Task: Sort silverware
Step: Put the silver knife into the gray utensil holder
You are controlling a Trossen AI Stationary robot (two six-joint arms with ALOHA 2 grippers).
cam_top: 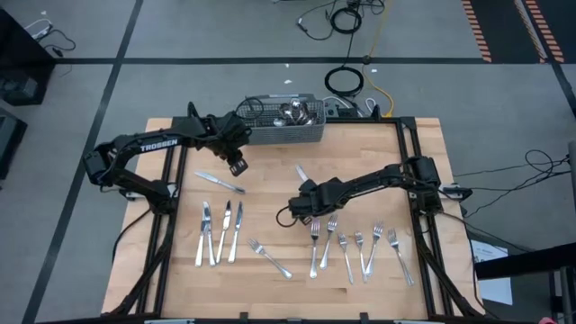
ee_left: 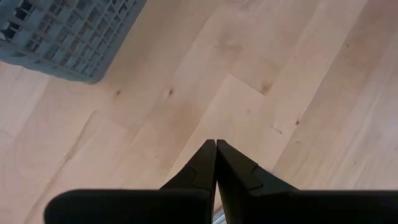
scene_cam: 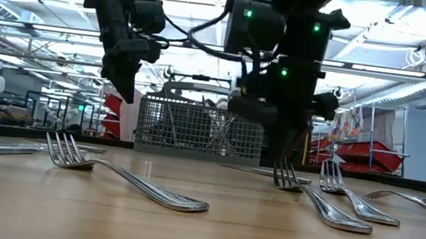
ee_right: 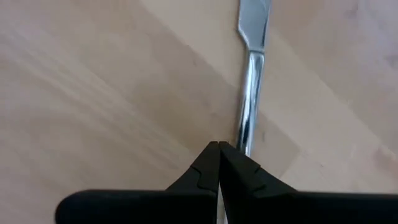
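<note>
Silverware: knives (cam_top: 220,232) lie front-left on table (cam_top: 270,198), forks (cam_top: 360,247) front-right, more in mesh basket (cam_top: 283,124) at back. Right gripper (cam_top: 292,209) low at centre, fingers together, w/ a knife (ee_right: 250,74) just ahead; whether it's gripped, can't tell. Left gripper (cam_top: 238,166) pinched together, raised nr basket, nothing seen held.

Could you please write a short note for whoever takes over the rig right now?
Left end effector: shut, empty as far as shows, over bare table near the basket.
Right end effector: shut, low at mid-table, tips at a knife; a grip cannot be confirmed.
Done: knives grouped front-left, forks front-right.
Left: a stray knife, one fork lying between the groups, and the silverware in the basket.
</note>
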